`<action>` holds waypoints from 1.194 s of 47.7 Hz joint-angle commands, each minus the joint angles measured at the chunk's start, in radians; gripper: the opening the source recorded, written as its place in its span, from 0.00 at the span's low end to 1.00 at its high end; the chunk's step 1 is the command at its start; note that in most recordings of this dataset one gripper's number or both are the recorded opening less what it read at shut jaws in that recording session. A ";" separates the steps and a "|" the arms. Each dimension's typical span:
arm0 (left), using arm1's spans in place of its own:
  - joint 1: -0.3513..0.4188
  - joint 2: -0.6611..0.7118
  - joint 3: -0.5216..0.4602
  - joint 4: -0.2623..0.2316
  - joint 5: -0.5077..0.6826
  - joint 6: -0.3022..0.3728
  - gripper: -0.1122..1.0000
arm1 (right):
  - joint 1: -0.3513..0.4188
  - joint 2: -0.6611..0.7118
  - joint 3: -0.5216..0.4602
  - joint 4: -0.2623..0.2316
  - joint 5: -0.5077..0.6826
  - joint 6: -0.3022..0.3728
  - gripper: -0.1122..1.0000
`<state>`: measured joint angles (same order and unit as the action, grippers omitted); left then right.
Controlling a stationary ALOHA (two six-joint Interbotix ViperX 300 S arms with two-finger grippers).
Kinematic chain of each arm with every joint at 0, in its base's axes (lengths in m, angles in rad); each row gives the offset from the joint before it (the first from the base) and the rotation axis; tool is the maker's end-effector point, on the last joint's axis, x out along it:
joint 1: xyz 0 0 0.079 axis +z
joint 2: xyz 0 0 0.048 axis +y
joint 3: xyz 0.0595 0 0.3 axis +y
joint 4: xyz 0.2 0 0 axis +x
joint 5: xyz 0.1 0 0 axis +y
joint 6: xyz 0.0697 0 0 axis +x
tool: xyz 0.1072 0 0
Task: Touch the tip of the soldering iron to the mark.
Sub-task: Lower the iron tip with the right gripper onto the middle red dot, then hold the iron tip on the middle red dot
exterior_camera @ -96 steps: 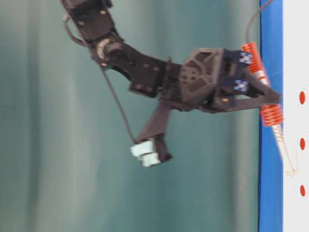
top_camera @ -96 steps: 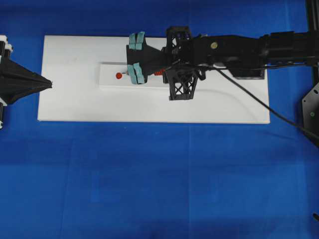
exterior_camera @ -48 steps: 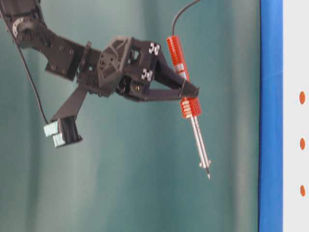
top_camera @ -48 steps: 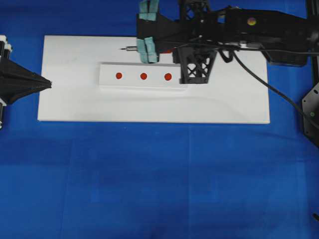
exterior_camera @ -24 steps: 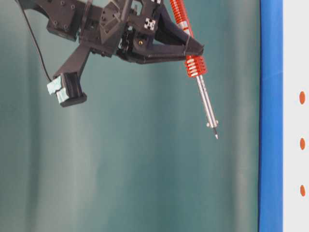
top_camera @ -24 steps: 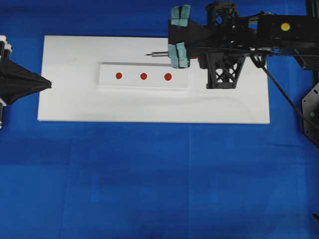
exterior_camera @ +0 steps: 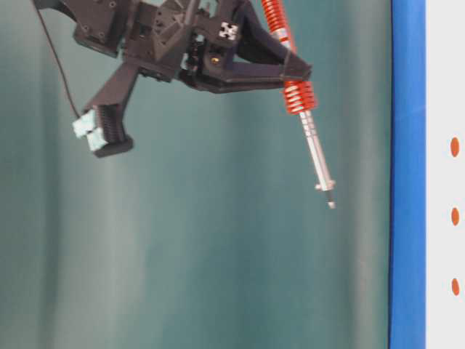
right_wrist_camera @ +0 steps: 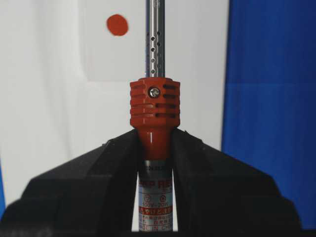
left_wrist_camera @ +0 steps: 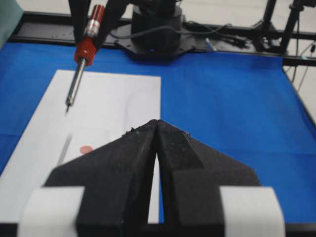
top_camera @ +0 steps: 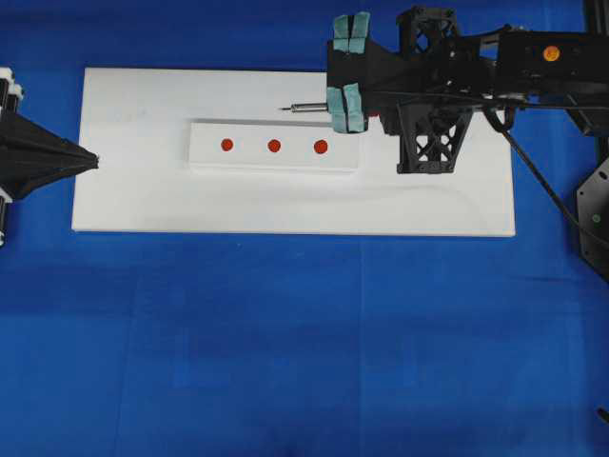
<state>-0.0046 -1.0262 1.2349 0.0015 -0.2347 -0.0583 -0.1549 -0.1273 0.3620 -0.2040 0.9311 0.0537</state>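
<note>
The soldering iron (exterior_camera: 309,123) has a red-orange ribbed handle and a silver shaft. My right gripper (right_wrist_camera: 154,143) is shut on its handle. In the overhead view its shaft (top_camera: 306,108) points left, over the white board (top_camera: 143,190) just behind the raised strip (top_camera: 249,157). The tip (exterior_camera: 331,206) hangs well off the board. The mark (top_camera: 274,146) is the centre red dot of three and is bare. In the right wrist view only the strip's nearest outer dot (right_wrist_camera: 117,24) shows. My left gripper (left_wrist_camera: 157,123) is shut and empty at the board's left edge.
The board lies on a blue cloth (top_camera: 285,333). The iron's black cord (top_camera: 542,181) runs off to the right. The right arm's teal-padded camera mount (top_camera: 344,107) overhangs the board's back edge. The arm's base (left_wrist_camera: 155,29) and black frame rails stand at the table's right side.
The right arm lifted the iron off the strip and carried it back and to the right. Over the last half second it barely shifted. The left gripper has not moved.
</note>
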 commanded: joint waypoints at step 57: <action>0.000 0.005 -0.009 0.002 -0.005 0.000 0.10 | -0.012 0.186 0.064 0.014 -0.199 -0.003 0.16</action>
<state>-0.0031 -1.0262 1.2349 0.0015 -0.2347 -0.0583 -0.1672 0.0721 0.4341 -0.1917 0.7363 0.0522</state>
